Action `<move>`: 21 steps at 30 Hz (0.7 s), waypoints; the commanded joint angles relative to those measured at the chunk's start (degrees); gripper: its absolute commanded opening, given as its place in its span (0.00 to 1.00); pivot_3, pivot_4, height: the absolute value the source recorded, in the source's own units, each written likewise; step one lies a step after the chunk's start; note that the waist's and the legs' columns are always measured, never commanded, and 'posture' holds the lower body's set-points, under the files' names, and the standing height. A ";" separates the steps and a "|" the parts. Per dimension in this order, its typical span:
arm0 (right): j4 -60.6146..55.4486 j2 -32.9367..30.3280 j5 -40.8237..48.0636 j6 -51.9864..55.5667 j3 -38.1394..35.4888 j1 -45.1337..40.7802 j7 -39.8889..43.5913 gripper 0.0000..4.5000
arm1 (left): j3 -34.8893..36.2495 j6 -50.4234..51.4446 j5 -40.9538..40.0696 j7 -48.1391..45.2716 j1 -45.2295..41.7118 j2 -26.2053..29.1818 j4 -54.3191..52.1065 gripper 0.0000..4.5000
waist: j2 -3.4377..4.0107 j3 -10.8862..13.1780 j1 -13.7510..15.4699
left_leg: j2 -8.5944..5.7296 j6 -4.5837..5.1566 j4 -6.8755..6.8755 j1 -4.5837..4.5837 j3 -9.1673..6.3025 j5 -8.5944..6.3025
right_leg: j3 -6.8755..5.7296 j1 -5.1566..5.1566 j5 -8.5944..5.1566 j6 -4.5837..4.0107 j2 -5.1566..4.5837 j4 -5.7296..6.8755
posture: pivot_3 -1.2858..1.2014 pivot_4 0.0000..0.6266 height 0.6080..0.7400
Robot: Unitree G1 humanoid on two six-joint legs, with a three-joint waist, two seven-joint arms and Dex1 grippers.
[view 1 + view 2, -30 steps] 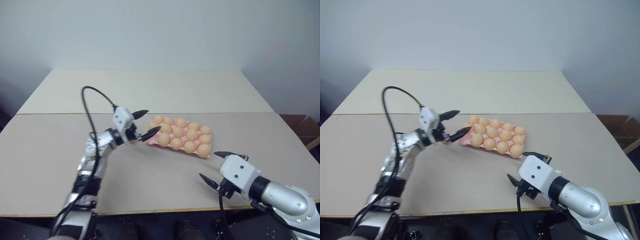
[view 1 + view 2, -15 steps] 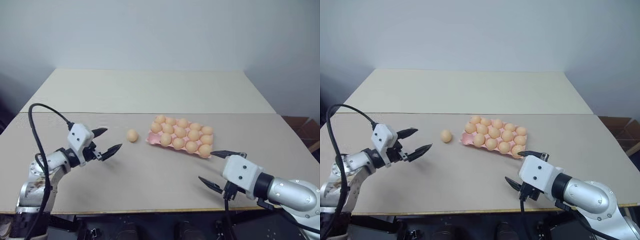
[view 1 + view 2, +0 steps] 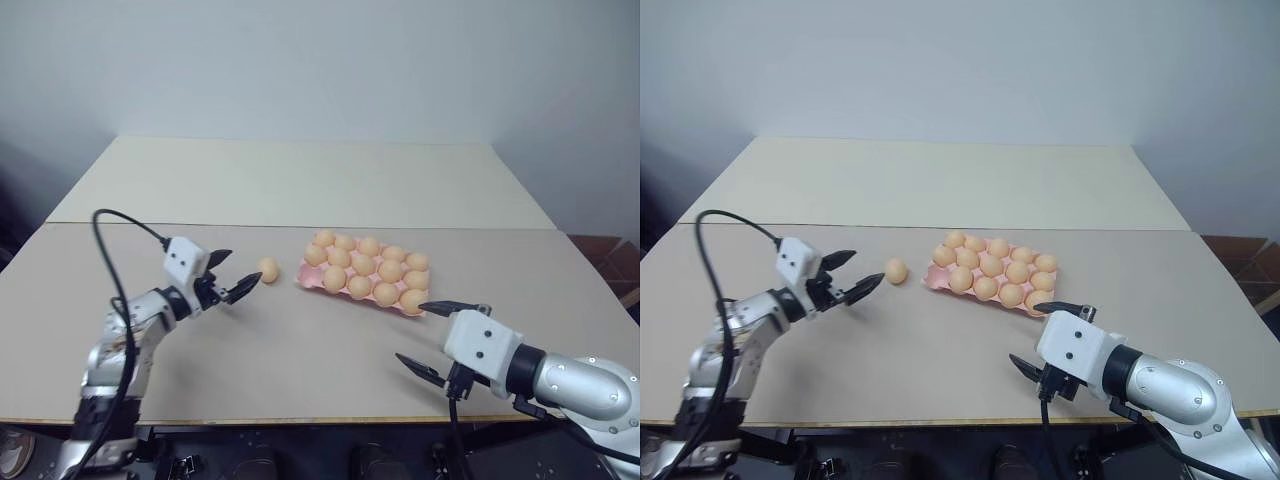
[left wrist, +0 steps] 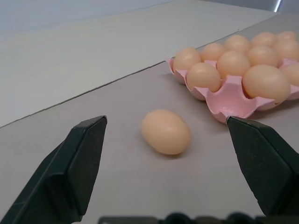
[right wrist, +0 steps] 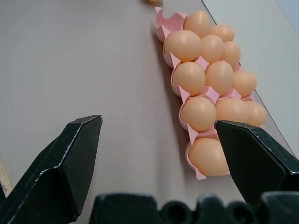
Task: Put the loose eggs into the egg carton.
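Left hand spread wide, nothing in it, aimed at the one loose egg lying on the worktop just left of the pink egg carton. Carton looks nearly full; can't tell which cup is free. Right hand also gaping, idle near the carton's right end. One egg left, by my read.

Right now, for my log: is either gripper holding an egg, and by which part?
Nothing is held. The left gripper stands open facing the loose egg; the right gripper is open too.

Smooth matt eggs, seemingly moulded-plastic pink carton, matt table.
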 commanded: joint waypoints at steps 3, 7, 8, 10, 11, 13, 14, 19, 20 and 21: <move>-1.12 0.28 -1.18 -0.12 0.01 -0.24 -2.18 1.00 | -2.78 -1.26 2.59 2.10 -7.36 -3.23 8.34 0.99 | -0.01 0.00 -0.12 | 0.00 0.00 0.00 -0.01 -0.02 0.00 | -0.01 -0.01 0.20 0.33 0.02 0.00 | 0.52 0.24 1.00; -1.55 0.65 -1.69 0.21 0.42 0.06 -3.38 1.00 | -4.12 -3.80 5.03 3.56 -9.59 -4.85 13.04 0.99 | -0.01 0.00 -0.33 | 0.00 0.01 -0.02 -0.02 -0.01 -0.01 | 0.02 -0.03 0.21 0.35 0.02 -0.03 | 0.52 0.24 1.00; -1.70 0.79 -1.84 0.37 0.53 0.17 -3.71 1.00 | -4.45 -3.78 5.59 4.01 -10.23 -5.09 14.23 0.99 | -0.01 0.00 -0.26 | 0.00 0.01 -0.02 -0.04 -0.03 -0.01 | 0.00 -0.03 0.22 0.35 0.03 -0.03 | 0.52 0.24 1.00; -1.95 0.99 -2.02 0.59 0.60 0.52 -4.32 1.00 | -5.03 -3.95 6.51 4.05 -10.97 -5.03 15.72 0.99 | -0.02 0.00 -0.13 | 0.00 0.01 -0.02 -0.07 -0.05 -0.01 | -0.03 -0.04 0.22 0.35 0.03 -0.03 | 0.52 0.24 1.00; -2.12 1.11 -2.12 0.69 0.60 0.83 -4.67 1.00 | -5.06 -3.66 6.93 4.50 -11.39 -4.92 16.49 0.99 | -0.02 0.00 -0.13 | -0.01 0.02 -0.01 -0.07 -0.06 -0.01 | -0.03 -0.04 0.22 0.35 0.02 -0.03 | 0.52 0.24 1.00; -2.30 1.28 -2.29 0.70 0.66 1.24 -5.13 1.00 | -4.99 -3.45 7.69 5.17 -11.97 -4.80 17.95 0.99 | -0.01 0.00 -0.13 | -0.01 0.02 0.00 -0.07 -0.06 -0.01 | -0.03 -0.04 0.22 0.35 0.01 -0.03 | 0.52 0.24 1.00; -2.31 1.36 -2.35 0.66 0.69 1.34 -5.26 1.00 | -4.91 -3.62 7.86 5.10 -12.13 -4.82 18.59 0.99 | -0.02 0.00 -0.13 | -0.02 0.02 0.00 -0.07 -0.05 -0.01 | -0.02 -0.04 0.22 0.36 0.01 -0.03 | 0.52 0.24 1.00; -1.86 1.37 -2.64 0.36 1.05 1.04 -5.38 1.00 | -5.22 -4.66 7.62 3.49 -12.30 -5.56 19.67 0.99 | -0.01 0.00 -0.17 | -0.01 0.02 0.00 -0.06 -0.06 -0.01 | -0.03 -0.04 0.22 0.37 0.01 -0.03 | 0.52 0.24 1.00; -1.60 1.29 -2.65 0.25 1.12 0.76 -5.34 1.00 | -5.52 -4.79 7.72 3.42 -12.30 -5.91 19.78 0.99 | -0.01 0.00 -0.14 | -0.01 0.02 0.00 -0.07 -0.06 -0.01 | -0.03 -0.04 0.23 0.36 0.01 -0.02 | 0.52 0.24 1.00; -1.36 1.24 -2.59 0.21 1.12 0.48 -5.30 1.00 | -5.72 -4.64 7.78 3.39 -12.34 -6.21 19.92 0.99 | -0.01 0.00 -0.14 | -0.01 0.02 0.00 -0.07 -0.06 -0.01 | -0.04 -0.04 0.23 0.36 0.01 -0.03 | 0.52 0.24 1.00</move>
